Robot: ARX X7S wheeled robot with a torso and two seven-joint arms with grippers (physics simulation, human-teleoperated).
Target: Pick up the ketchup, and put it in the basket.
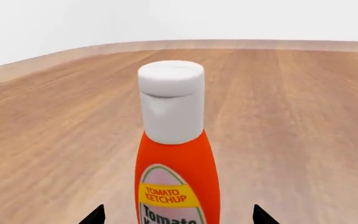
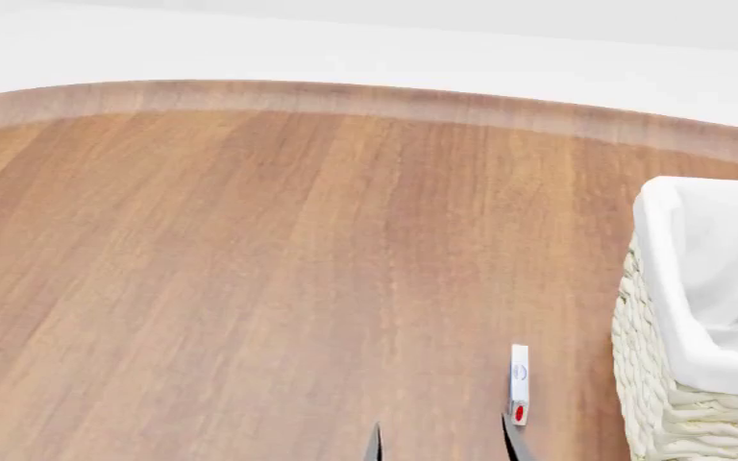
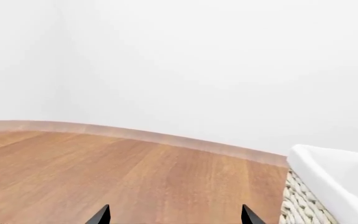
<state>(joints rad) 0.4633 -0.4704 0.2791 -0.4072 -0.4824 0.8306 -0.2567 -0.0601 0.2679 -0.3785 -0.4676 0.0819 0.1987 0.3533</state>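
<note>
The ketchup [image 1: 175,163] is an orange-red squeeze bottle with a tall white cap [image 1: 171,100] and a yellow-and-red label, standing upright on the wooden surface. It fills the middle of the left wrist view. My left gripper [image 1: 179,215] is open around it, one dark fingertip on each side with a gap to the bottle. The ketchup and the left gripper are outside the head view. The basket [image 2: 676,413], pale wicker with a white cloth liner, stands at the right and also shows in the right wrist view as the basket [image 3: 303,205]. My right gripper [image 3: 175,215] is open and empty, left of the basket.
A small white-and-red box [image 2: 519,384] stands on the wood just left of the basket, close to the two dark fingertips [image 2: 510,444] at the head view's lower edge. The wooden top [image 2: 280,269] has a curved far edge against a white wall.
</note>
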